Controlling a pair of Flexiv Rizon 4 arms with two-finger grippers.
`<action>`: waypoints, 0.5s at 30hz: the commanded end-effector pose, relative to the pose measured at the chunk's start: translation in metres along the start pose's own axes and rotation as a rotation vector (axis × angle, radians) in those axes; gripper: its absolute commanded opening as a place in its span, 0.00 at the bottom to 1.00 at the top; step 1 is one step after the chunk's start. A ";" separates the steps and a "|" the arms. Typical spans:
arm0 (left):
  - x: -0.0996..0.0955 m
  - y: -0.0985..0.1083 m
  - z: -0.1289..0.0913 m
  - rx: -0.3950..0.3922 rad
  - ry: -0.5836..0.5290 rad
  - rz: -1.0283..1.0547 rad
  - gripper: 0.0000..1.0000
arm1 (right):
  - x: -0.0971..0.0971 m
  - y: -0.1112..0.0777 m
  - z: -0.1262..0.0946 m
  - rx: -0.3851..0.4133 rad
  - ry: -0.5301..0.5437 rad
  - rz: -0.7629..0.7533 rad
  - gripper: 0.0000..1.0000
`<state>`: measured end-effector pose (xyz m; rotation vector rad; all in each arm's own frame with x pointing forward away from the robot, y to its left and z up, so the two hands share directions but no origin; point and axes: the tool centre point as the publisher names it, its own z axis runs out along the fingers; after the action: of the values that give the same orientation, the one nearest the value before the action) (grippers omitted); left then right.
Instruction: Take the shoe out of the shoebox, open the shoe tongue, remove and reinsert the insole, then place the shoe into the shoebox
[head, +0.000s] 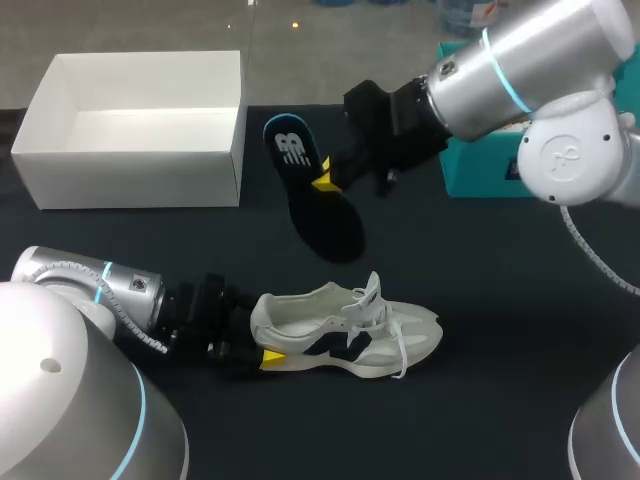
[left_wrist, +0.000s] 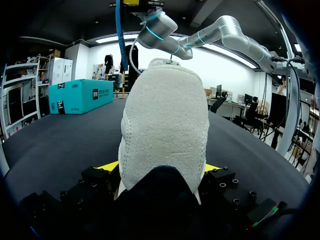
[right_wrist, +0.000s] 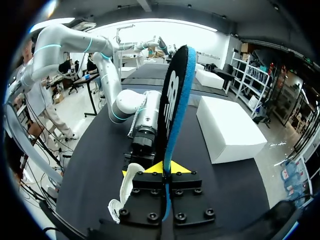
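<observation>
Head view shows the dark worktop (head: 500, 300) with the white shoebox (head: 130, 178) at its far left, lid off and nothing visible inside. The white sneaker (head: 345, 335) stands on its sole nearer the front, well apart from the box. Its long axis runs across the worktop, heel toward my left arm and toe toward my right, with the tongue lifted and the laces loose. The black insole (head: 315, 205) hangs between box and sneaker, apparently clear of the surface. Its printed heel end points back toward the box corner and its broader forefoot end points down toward the sneaker, so its long axis slants front to back. The right wrist view shows it turned on edge, blue underside to one side. The left pincer (left_wrist: 160, 169) has its yellow tips pressed on both sides of the sneaker's heel, closed to the heel's width. The right pincer (right_wrist: 165, 170) is nearly closed, pinching the insole's edge about midway along. I judge the insole light, thin and floppy, so a mid-length grip should limit drooping as the forefoot goes into the opening. The sneaker looks light with a soft upper and is probably firmest at the heel, which makes the heel the sensible place to brace it.
</observation>
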<state>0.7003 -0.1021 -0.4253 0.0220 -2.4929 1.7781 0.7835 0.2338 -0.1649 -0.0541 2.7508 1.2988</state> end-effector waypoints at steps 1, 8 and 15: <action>-0.001 0.001 0.001 -0.001 0.000 -0.001 0.00 | 0.017 -0.010 -0.033 -0.138 0.017 0.020 0.00; -0.001 0.001 0.001 -0.001 0.000 -0.001 0.00 | 0.029 0.000 -0.063 -0.192 0.056 0.059 0.00; -0.001 0.001 0.001 -0.001 0.000 -0.001 0.00 | 0.049 0.005 -0.097 -0.245 0.030 0.133 0.00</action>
<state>0.7004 -0.1020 -0.4253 0.0221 -2.4929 1.7780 0.7469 0.1861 -0.1125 0.0632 2.6706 1.6783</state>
